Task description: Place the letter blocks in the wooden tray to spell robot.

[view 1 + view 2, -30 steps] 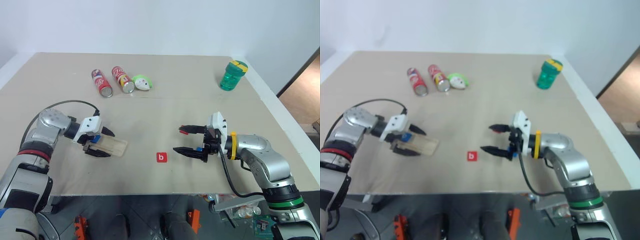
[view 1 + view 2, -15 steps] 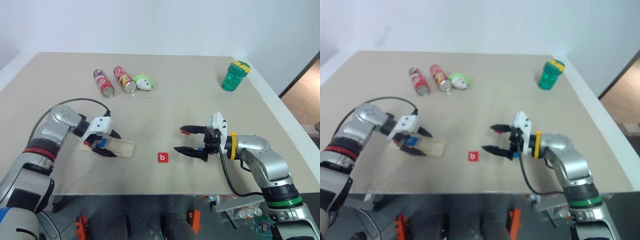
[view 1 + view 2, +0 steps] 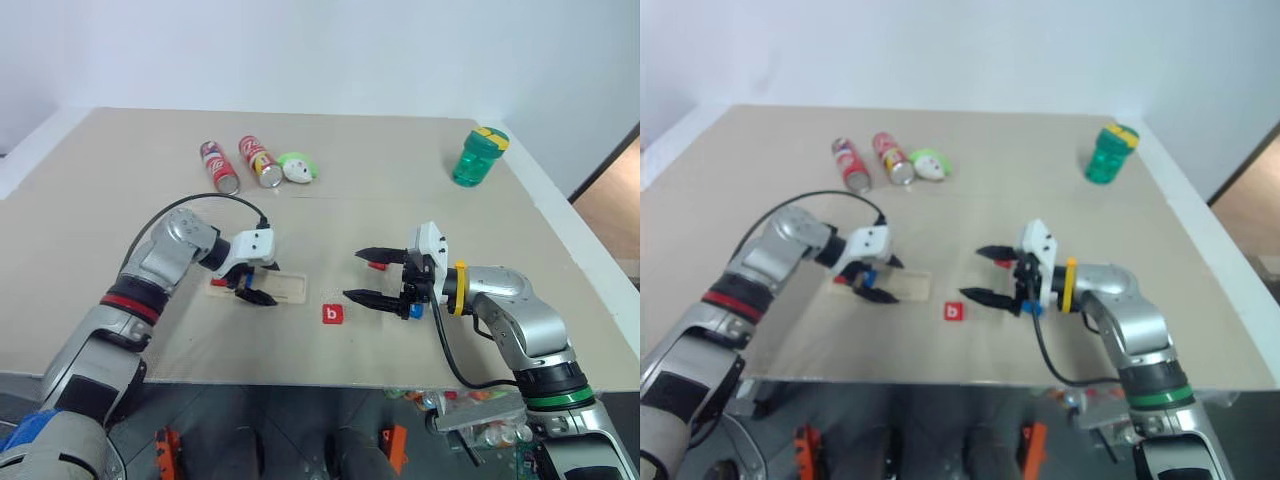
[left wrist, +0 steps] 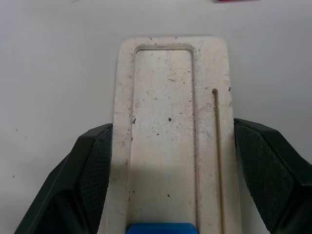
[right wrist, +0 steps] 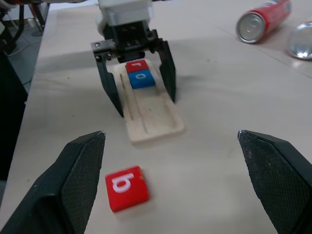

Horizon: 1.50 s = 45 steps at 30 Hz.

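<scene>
The wooden tray (image 3: pixel 283 288) lies flat on the table, left of centre. A red r block (image 5: pixel 136 67) and a blue o block (image 5: pixel 141 78) sit side by side at its end nearest my left wrist; the rest of its groove (image 4: pixel 163 122) is bare. My left gripper (image 3: pixel 250 282) is shut on the tray, one finger (image 4: pixel 92 165) pressing each long side. A red b block (image 3: pixel 333 313) rests on the table just right of the tray's free end. Just right of it, above the table, my right gripper (image 3: pixel 352 273) stands open and holds nothing.
Two red cans (image 3: pixel 220 167) (image 3: pixel 258 160) and a green-and-white object (image 3: pixel 297 166) lie at the back left. A green bottle (image 3: pixel 474 155) stands at the back right. The table's front edge (image 3: pixel 300 385) runs close below the b block.
My left gripper has shut on the tray and slid it to the right, toward the b block. The right gripper has stayed in place, open.
</scene>
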Each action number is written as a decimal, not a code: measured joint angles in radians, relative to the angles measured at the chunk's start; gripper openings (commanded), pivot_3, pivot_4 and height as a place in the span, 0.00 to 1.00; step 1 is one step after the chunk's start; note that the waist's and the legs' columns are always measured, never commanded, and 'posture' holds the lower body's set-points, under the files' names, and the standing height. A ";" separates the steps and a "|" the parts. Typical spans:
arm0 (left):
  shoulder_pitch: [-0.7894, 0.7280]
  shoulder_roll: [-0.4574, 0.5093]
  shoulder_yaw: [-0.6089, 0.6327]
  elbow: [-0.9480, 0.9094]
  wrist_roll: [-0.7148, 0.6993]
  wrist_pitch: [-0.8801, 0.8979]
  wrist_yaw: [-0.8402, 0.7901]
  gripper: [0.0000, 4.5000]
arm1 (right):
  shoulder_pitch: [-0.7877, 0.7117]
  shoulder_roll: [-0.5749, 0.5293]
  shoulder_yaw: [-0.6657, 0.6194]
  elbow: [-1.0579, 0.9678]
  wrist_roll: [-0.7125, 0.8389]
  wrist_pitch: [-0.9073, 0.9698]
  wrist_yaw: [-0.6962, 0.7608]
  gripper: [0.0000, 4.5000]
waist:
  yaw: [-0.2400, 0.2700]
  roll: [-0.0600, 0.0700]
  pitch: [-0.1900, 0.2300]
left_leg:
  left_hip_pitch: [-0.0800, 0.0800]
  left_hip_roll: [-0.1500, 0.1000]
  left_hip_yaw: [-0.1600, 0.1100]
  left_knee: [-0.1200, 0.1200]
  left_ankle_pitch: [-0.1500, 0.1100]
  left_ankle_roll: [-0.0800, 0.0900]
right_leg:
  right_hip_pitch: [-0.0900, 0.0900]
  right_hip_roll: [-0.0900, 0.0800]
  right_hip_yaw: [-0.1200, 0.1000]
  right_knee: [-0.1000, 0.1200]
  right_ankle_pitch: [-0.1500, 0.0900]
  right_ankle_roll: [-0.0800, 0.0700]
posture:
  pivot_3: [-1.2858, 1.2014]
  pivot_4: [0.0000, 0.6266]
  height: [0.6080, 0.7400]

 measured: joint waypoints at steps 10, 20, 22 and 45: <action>0.007 -0.066 0.002 -0.071 0.023 0.136 0.067 0.71 | 0.001 0.005 0.002 -0.004 -0.002 0.000 -0.003 1.00 | -0.001 0.000 0.000 | -0.001 -0.005 0.001 0.001 0.002 0.002 | 0.002 -0.002 0.007 -0.002 0.000 0.006 | 0.52 0.24 0.99; 0.015 -0.066 0.009 -0.111 0.026 0.187 0.085 0.99 | 0.000 0.005 0.008 -0.004 -0.010 -0.002 0.005 1.00 | 0.000 0.000 0.000 | -0.003 -0.005 -0.005 0.000 0.002 0.002 | 0.002 -0.002 0.002 -0.002 0.000 0.009 | 0.52 0.24 0.99; 0.019 -0.064 0.011 -0.123 0.022 0.206 0.086 0.99 | 0.000 0.005 0.008 -0.004 -0.010 -0.003 0.010 1.00 | 0.000 0.000 0.000 | -0.003 -0.005 -0.005 0.000 0.002 0.002 | 0.002 -0.002 0.002 -0.002 0.000 0.009 | 0.52 0.24 0.99; 0.933 -0.009 0.470 -0.864 -0.376 0.077 0.331 0.99 | 0.021 0.051 0.161 0.057 -0.172 -0.082 0.004 1.00 | -0.025 0.001 0.001 | -0.003 0.000 -0.008 -0.002 0.003 0.000 | 0.001 -0.001 -0.002 -0.001 -0.001 -0.001 | 0.52 0.24 0.99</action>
